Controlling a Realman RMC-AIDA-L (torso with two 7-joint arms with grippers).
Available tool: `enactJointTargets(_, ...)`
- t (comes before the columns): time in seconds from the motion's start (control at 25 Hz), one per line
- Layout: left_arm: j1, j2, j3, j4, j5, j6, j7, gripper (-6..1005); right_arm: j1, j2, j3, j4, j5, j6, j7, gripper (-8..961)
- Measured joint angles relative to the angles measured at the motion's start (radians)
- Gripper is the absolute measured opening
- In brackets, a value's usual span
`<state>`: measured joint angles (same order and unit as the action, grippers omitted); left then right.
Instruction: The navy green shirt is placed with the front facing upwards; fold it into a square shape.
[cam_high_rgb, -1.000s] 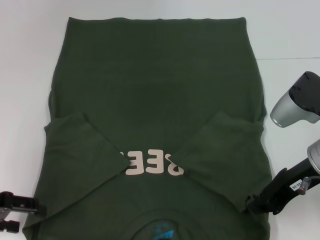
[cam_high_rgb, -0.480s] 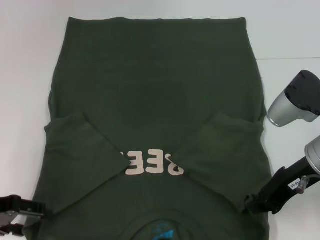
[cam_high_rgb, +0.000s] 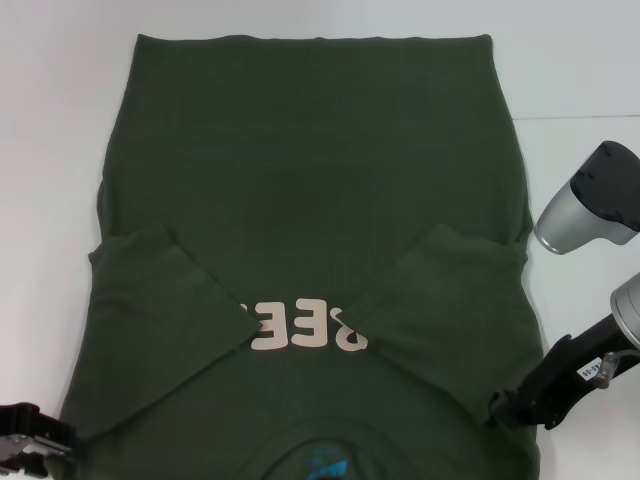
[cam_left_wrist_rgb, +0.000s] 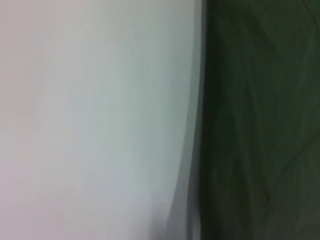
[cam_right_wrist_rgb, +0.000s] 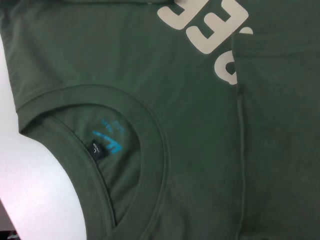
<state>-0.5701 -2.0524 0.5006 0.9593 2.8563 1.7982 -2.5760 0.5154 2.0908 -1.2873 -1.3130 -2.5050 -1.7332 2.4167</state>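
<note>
navy green shirt (cam_left_wrist_rgb: 260, 120) edge, beside white table (cam_left_wrist_rgb: 90, 120)

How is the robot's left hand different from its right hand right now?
The left hand sits low beside the near left edge of the navy green shirt, mostly on the white table, while the right hand reaches onto the shirt's near right shoulder. Only a small part of the left hand shows at the head view's corner; the right hand shows with its whole dark forearm. Both are black and sit at the collar end.
</note>
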Motion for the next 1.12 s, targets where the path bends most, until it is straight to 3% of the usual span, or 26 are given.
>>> enactJointTargets(0.32, -0.003, -0.002, 0.015, -0.002, -0.002, 0.0, 0.001, 544, 0.0, 0.0, -0.002, 0.001, 0.0, 0.0, -0.001, 41)
enactJointTargets(0.56, -0.004, -0.003, 0.015, -0.003, -0.008, -0.004, 0.014, 333, -0.001, 0.0, 0.0, 0.001, 0.0, 0.0, -0.001, 41)
enactJointTargets(0.68, -0.004, -0.004, 0.011, -0.009, -0.014, -0.017, 0.05, 107, -0.008, 0.0, 0.004, 0.002, 0.004, 0.002, -0.002, 41)
enactJointTargets(0.88, 0.001, -0.002, -0.037, -0.044, -0.061, -0.043, 0.198, 28, -0.018, 0.001, 0.092, 0.028, 0.02, 0.004, -0.046, 41)
enactJointTargets(1.12, 0.008, 0.013, -0.176, -0.118, -0.117, -0.05, 0.436, 29, -0.041, 0.0, 0.263, 0.128, 0.084, 0.002, -0.186, 41)
